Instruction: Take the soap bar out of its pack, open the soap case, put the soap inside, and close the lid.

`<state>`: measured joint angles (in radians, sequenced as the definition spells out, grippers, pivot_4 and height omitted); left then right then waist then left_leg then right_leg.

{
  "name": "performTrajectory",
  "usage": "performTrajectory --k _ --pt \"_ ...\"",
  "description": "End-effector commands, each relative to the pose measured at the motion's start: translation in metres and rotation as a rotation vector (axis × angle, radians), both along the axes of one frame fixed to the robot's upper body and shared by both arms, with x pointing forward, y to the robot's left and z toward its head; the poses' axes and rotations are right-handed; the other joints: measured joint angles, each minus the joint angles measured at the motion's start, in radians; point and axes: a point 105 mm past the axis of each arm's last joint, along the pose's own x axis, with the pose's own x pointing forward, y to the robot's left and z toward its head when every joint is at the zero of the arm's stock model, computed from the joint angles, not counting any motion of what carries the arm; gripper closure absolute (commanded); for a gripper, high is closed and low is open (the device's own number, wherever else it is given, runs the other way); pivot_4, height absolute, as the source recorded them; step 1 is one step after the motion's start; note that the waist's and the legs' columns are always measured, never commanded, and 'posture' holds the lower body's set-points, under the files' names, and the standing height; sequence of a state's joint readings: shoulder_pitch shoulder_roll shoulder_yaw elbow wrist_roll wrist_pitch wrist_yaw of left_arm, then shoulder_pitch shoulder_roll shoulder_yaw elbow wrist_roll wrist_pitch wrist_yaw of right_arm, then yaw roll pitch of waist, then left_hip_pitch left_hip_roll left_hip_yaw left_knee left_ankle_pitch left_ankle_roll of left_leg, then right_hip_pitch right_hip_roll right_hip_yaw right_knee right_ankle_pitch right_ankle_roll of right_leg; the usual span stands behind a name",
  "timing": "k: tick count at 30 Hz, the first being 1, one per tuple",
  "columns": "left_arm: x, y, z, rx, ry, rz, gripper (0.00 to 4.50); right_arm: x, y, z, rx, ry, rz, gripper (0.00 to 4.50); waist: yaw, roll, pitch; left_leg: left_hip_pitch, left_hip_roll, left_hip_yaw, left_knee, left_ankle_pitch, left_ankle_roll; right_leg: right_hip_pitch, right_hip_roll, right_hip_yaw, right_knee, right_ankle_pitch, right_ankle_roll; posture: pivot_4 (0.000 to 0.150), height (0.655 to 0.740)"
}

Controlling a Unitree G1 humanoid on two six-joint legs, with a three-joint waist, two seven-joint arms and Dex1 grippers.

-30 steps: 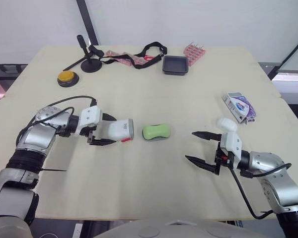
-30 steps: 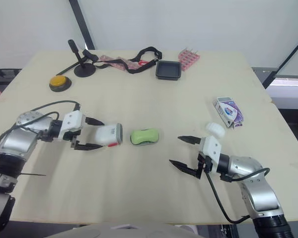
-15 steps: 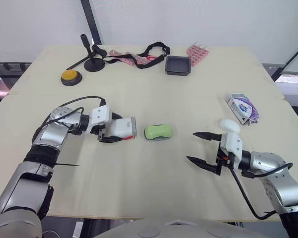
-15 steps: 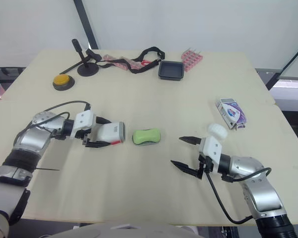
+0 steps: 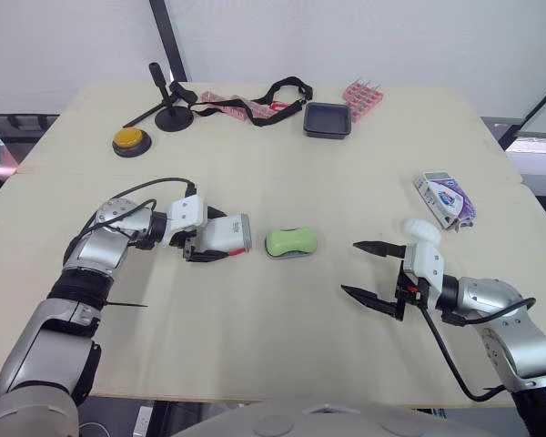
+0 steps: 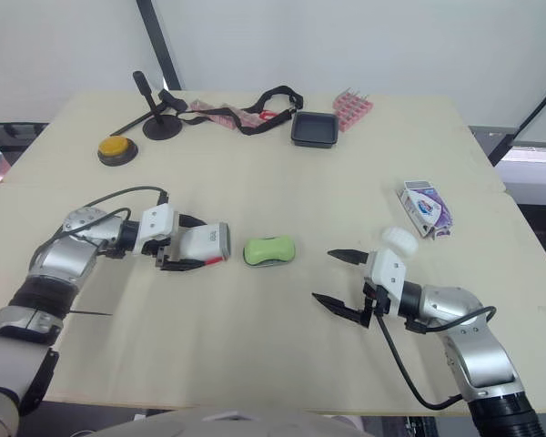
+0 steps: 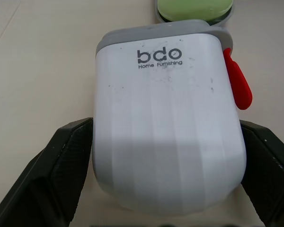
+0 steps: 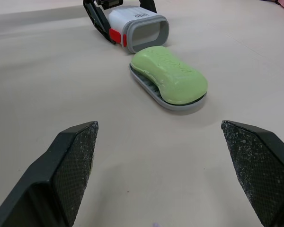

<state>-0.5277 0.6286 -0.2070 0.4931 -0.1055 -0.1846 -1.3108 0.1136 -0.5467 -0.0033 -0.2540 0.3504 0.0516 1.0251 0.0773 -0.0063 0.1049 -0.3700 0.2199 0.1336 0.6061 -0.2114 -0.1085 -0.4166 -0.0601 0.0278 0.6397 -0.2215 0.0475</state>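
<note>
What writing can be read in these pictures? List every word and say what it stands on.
"bdo": on the white case cover, in dark letters.
"Home Furnishing": in smaller letters just under "bdo", on the same cover.
Soap pack: it bears print, but too small to read.

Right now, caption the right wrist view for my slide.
Open right gripper faces green soap on its grey tray, white case beyond.
</note>
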Motion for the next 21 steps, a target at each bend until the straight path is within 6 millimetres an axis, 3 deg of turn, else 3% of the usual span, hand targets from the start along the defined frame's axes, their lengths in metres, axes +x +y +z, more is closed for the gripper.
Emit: performTrajectory --k 1,4,8,15,21 --pt "0.003 0.002 0.007 -0.006 -0.032 0.002 0.0 -0.002 0.0 0.005 0.007 -0.027 0.009 0.02 0.0 0.0 0.0 0.0 0.0 0.0 0.0 0.0 0.0 0.0 0.0 0.0 0.0 0.0 0.0 0.15 0.74" --pt "0.002 0.002 0.006 0.002 -0.032 -0.009 0.0 -0.003 0.0 0.005 0.005 -0.023 0.007 0.02 -0.001 0.0 0.0 0.0 0.0 0.0 0.0 0.0 0.0 0.0 0.0 0.0 0.0 0.0 0.0 0.15 0.74" --pt "0.002 0.002 0.004 0.011 -0.039 -0.013 1.0 -0.004 0.0 0.004 0.002 -0.019 0.004 0.0 0.0 0.0 0.0 0.0 0.0 0.0 0.0 0.0 0.0 0.0 0.0 0.0 0.0 0.0 0.0 0.15 0.74" --pt "0.003 0.002 0.004 0.019 -0.055 -0.023 1.0 -0.005 -0.001 0.004 -0.022 -0.025 0.018 0.0 0.0 0.0 0.0 0.0 0.0 0.0 0.0 0.0 0.0 0.0 0.0 0.0 -0.001 0.0 0.0 0.15 0.74" --pt "-0.003 -0.001 0.009 -0.005 -0.048 -0.066 1.0 0.007 0.018 0.024 -0.116 -0.06 0.139 0.0 -0.006 0.0 0.0 0.001 0.0 0.0 -0.001 0.0 0.0 0.0 0.0 0.0 -0.001 0.0 0.0 0.15 0.74"
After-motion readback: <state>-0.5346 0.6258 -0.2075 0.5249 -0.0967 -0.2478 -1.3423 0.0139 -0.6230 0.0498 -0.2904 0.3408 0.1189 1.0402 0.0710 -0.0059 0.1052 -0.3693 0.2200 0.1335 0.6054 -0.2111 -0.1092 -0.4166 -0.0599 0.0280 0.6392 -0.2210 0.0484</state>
